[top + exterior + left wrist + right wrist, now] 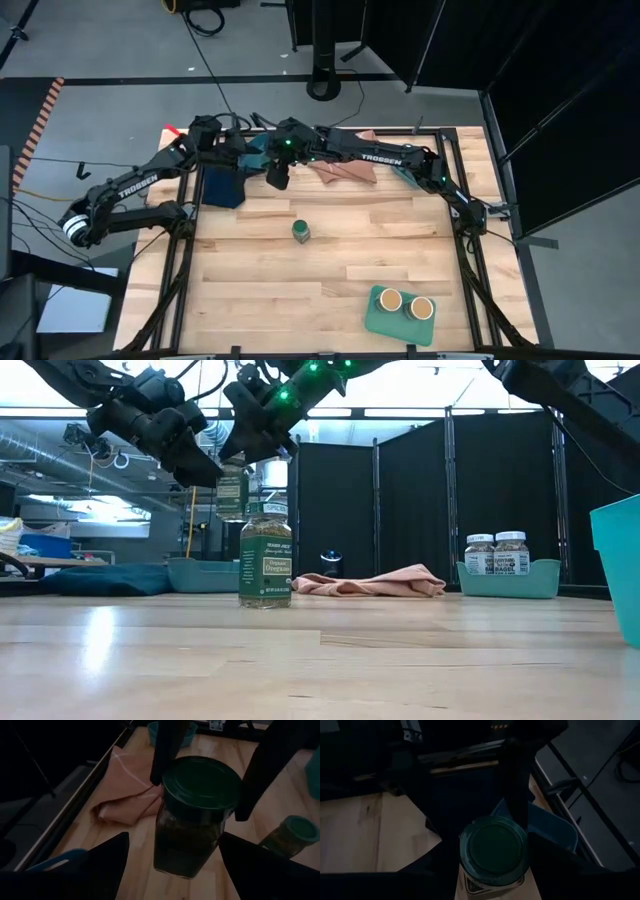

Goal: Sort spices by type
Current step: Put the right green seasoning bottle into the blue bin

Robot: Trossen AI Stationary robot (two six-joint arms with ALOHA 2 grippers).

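we've got the right hand [492, 885] pinching a green-lidded jar [493, 851] | left hand [172, 857] spread wide just beside it | second oregano jar [266, 555] below on the desk [320, 660]

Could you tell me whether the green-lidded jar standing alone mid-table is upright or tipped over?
Upright. The green-lidded jar stands on its base on the table, lid on top and label level; from above, its round lid and part of the glass body show.

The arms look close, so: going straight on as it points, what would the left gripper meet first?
Most likely the green-lidded jar that the right gripper holds aloft, right ahead of the left gripper and its open fingers; the exact gap is unclear.
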